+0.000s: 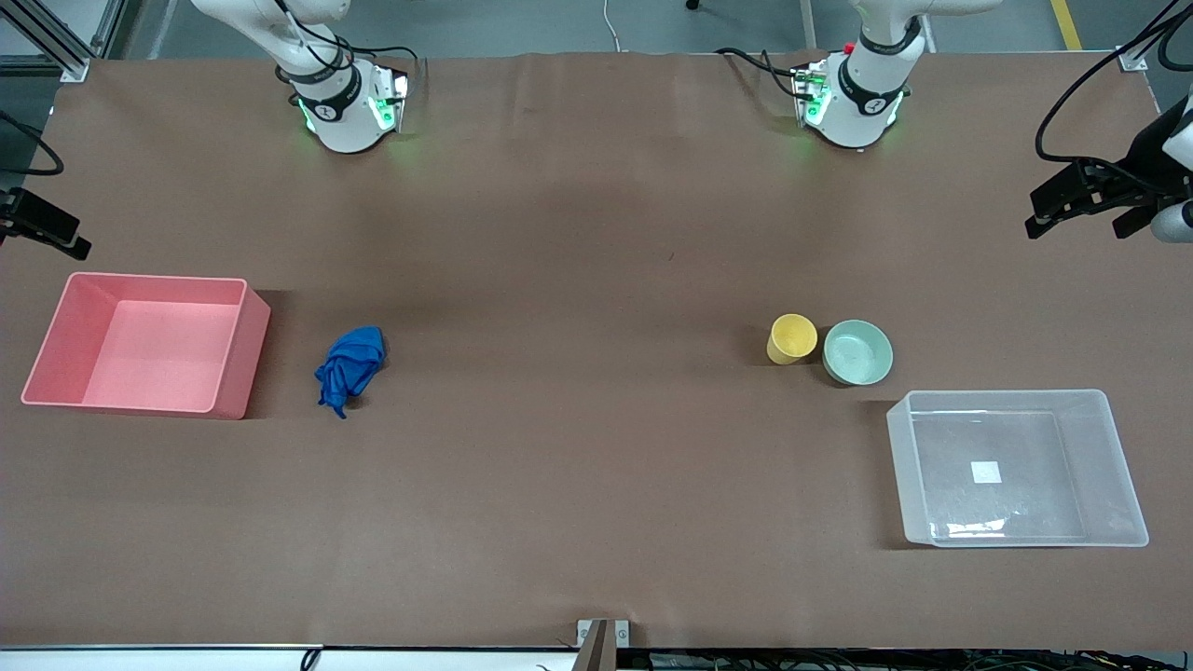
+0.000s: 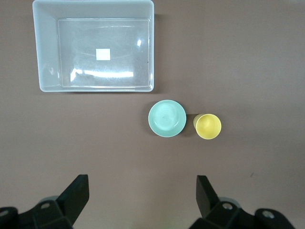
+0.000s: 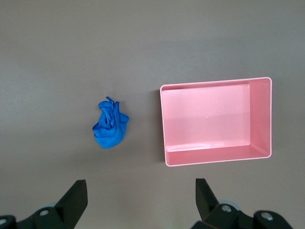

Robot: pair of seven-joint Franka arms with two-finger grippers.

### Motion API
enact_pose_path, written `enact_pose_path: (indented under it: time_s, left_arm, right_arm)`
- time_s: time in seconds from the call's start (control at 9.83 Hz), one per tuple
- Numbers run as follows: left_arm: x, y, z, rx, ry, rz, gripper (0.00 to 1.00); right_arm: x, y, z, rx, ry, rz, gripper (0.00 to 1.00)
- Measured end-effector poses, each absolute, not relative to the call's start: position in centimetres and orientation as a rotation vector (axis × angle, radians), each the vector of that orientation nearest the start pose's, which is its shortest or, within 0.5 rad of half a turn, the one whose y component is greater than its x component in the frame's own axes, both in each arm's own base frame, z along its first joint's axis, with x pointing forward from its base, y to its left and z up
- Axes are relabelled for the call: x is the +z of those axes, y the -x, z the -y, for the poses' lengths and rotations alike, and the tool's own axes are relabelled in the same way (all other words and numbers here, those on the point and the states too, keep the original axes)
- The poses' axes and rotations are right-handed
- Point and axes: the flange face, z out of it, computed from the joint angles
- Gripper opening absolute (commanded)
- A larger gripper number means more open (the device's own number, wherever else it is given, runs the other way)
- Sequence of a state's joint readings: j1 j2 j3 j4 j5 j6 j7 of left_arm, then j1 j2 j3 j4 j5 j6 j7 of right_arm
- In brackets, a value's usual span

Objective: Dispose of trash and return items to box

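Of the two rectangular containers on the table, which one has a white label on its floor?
The clear plastic tub at the left arm's end, beside the mint-green bowl. The opaque pink bin at the right arm's end has a plain floor.

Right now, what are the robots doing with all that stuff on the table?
Nothing is being held yet. The left pincer hangs open, high over the table, looking down on the yellow cup and green bowl, which sit side by side next to the clear box. The right pincer hangs open over the blue wad beside the pink bin. Both containers hold none of these things.
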State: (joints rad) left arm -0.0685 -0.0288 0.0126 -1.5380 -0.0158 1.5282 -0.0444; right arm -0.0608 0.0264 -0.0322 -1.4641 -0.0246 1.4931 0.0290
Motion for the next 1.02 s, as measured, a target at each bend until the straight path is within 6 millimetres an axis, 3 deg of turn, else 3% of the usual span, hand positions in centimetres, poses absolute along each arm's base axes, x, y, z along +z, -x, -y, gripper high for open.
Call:
enact_pose_path:
  time_s: [0.51, 0.71, 0.81, 0.92, 1.02]
  left_arm:
    - [65.0, -54.2, 2.9, -0.026, 3.159, -0.010, 0.99]
    - [63.4, -55.2, 2.9, -0.041, 3.158, -0.010, 1.00]
    - [61.4, -56.1, 2.9, -0.059, 3.158, -0.009, 1.00]
    - [58.2, -57.2, 3.0, -0.073, 3.158, -0.008, 1.00]
    - [54.1, -57.8, 3.0, -0.081, 3.157, -0.005, 1.00]
  right_arm:
    - [65.3, -55.2, 5.4, 0.001, 3.161, -0.196, 1.00]
    - [64.9, -55.3, 4.3, 0.015, 3.161, -0.175, 1.00]
    - [63.6, -55.7, 2.9, 0.027, 3.160, -0.178, 1.00]
    - [61.2, -56.4, 0.2, 0.027, 3.160, -0.174, 1.00]
    - [57.5, -56.9, -3.1, 0.043, 3.163, -0.137, 1.00]
